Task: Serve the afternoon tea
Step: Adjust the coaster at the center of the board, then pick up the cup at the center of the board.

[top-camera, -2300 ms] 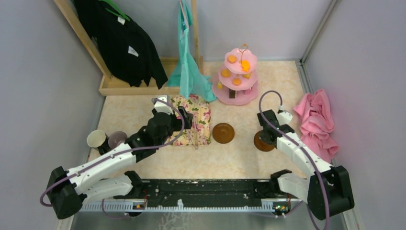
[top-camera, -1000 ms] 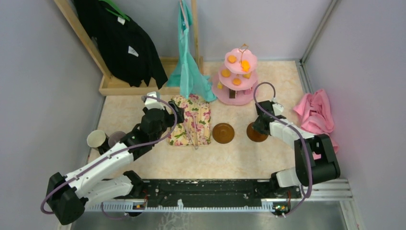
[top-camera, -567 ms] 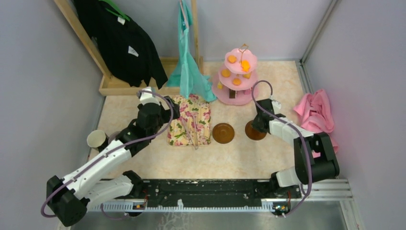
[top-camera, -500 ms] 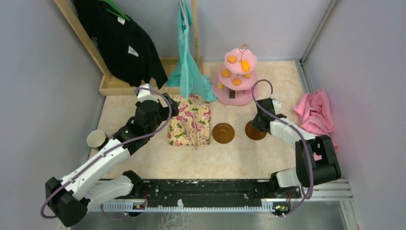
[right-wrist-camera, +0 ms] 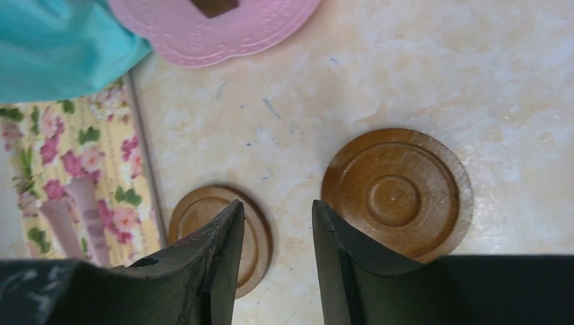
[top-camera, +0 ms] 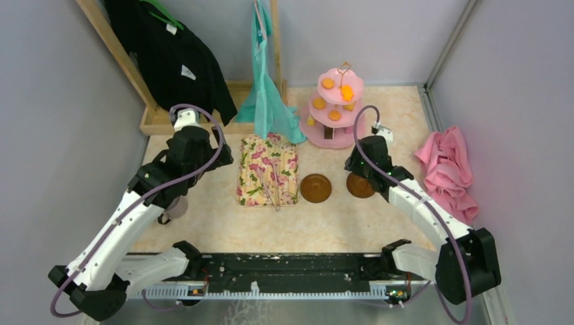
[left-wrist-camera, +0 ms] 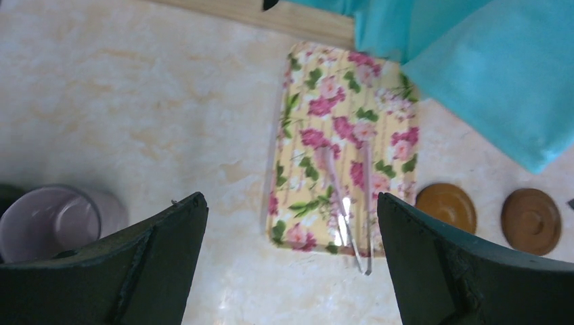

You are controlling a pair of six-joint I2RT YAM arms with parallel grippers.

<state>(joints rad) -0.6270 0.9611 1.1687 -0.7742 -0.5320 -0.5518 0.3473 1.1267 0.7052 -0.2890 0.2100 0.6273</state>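
Two round, ringed brown discs lie flat and apart on the marbled worktop [top-camera: 284,227]: the left saucer [top-camera: 315,187] beside the flowered tray [top-camera: 267,169], the right saucer [top-camera: 359,185] near the scalloped pink stand [top-camera: 336,108] bearing small orange snacks [top-camera: 327,83]. The right hand [right-wrist-camera: 276,210] hangs above both, dark fingers slightly parted, gripping nothing. The left hand [left-wrist-camera: 291,203] gapes wide and empty near the smooth mauve-grey mug [left-wrist-camera: 51,220].
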